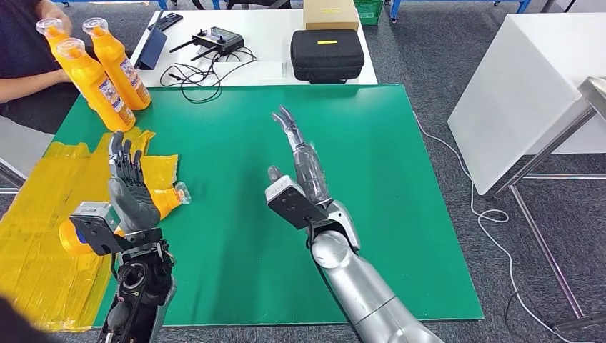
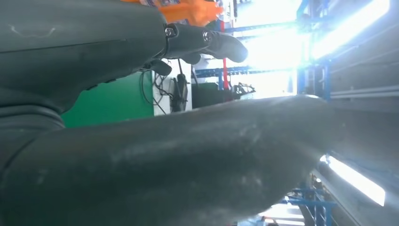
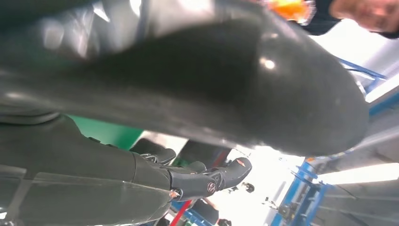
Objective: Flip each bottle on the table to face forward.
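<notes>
Nearest of all, at the near left edge of the green desk [image 1: 236, 286], the left hand [image 1: 132, 193] hangs over a bottle [image 1: 154, 207] that lies on its side on yellow plastic sheeting [image 1: 43, 236], cap end pointing right. Its fingers are stretched out and apart, holding nothing, and I cannot tell whether the palm touches the bottle beneath it. Out over the middle of the desk, the right hand [image 1: 304, 168] is also released, fingers straight and pointing far, well apart from any bottle.

Three upright bottles [image 1: 107, 68] stand close together at the far left corner, beside a person's arm [image 1: 25, 86].

As I judge it, the risks lie in the lying bottle: being round, it could roll off toward the near left edge if nudged, and the slack sheeting could slide or bunch under a grasp. A reach toward the standing three could topple them.
</notes>
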